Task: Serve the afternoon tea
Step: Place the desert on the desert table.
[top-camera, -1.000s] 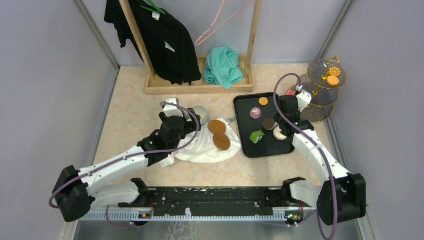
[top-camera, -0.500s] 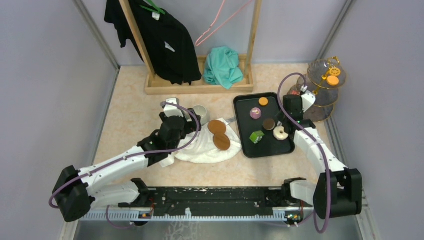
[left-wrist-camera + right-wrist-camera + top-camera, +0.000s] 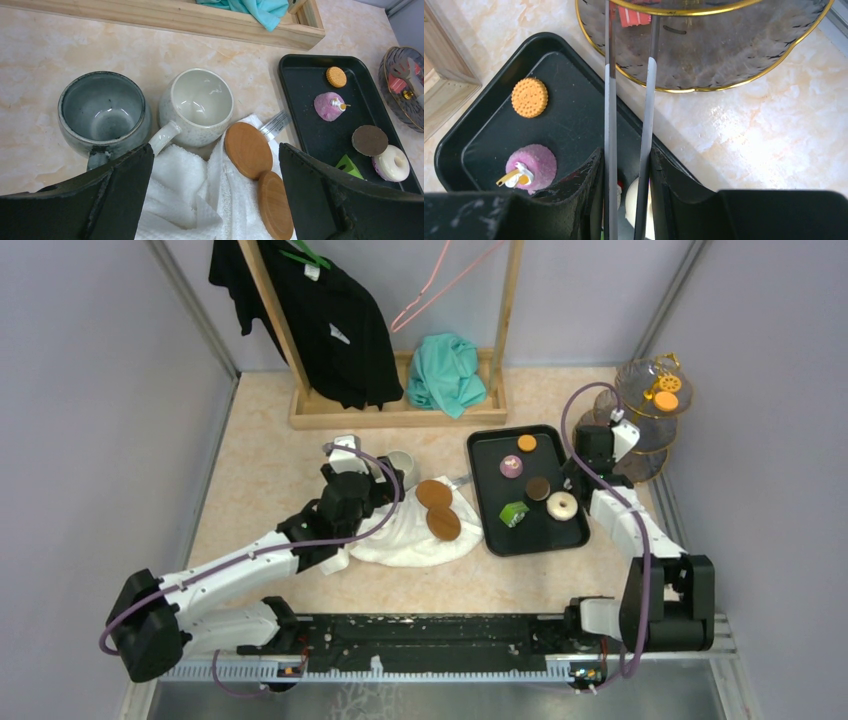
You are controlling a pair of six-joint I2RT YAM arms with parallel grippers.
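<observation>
The three-tier glass stand (image 3: 650, 410) with gold frame stands at the back right, with an orange disc (image 3: 666, 400) on its top tier. My right gripper (image 3: 626, 160) is shut on the long metal tongs (image 3: 610, 100). The tongs reach over the stand's lowest tier (image 3: 724, 55), and a red piece (image 3: 634, 17) sits between their tips. An orange biscuit (image 3: 529, 97), a pink sweet (image 3: 531, 166), a brown disc (image 3: 538, 488), a white doughnut (image 3: 561, 505) and a green piece (image 3: 514, 513) lie on the black tray (image 3: 490, 510). My left gripper (image 3: 215, 190) is open above the white towel (image 3: 185, 200), just short of the grey mug (image 3: 102, 111).
A white mug (image 3: 198, 105) stands beside the grey one. Two wooden lids (image 3: 248, 150) lie on the towel. A wooden clothes rack (image 3: 400, 410) with a black garment and a teal cloth stands at the back. Grey walls close in both sides.
My right gripper has moved the tongs back and to the right, off the tray and to the stand. The white doughnut now lies uncovered. The left arm has not moved.
</observation>
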